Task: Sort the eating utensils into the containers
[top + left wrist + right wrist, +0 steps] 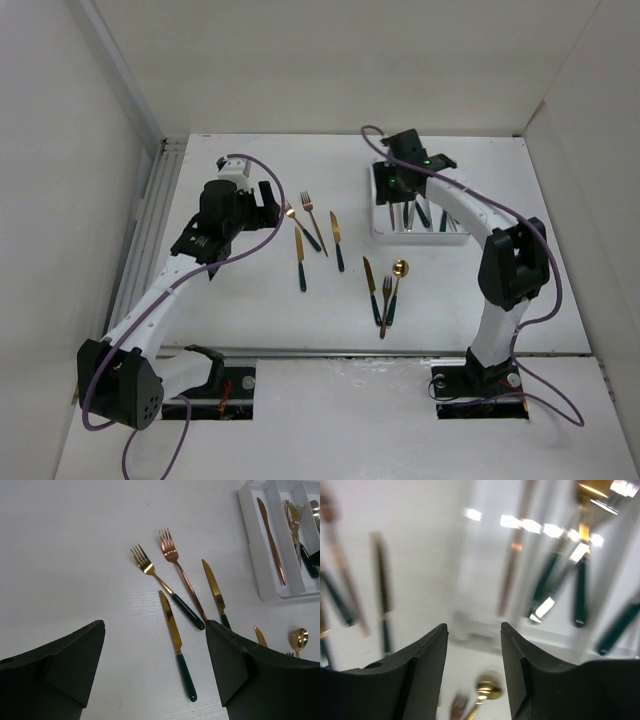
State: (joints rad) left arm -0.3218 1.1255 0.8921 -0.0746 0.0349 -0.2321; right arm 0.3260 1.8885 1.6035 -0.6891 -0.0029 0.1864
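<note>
Several gold and copper utensils with dark green handles lie loose on the table: two forks (308,210), a knife (337,240), a knife (300,262), then a knife (371,288), a fork (386,303) and a spoon (399,270). The white cutlery tray (420,238) at the back right holds several more. My left gripper (270,203) is open and empty just left of the forks; in its wrist view (155,625) a knife (176,640) lies between the fingers. My right gripper (400,185) is open and empty above the tray's near end (474,627); that view is blurred.
White walls enclose the table on the left, back and right. A grooved rail (150,220) runs along the left edge. The tray (260,555) shows at the top right of the left wrist view, the spoon (487,689) below the right fingers.
</note>
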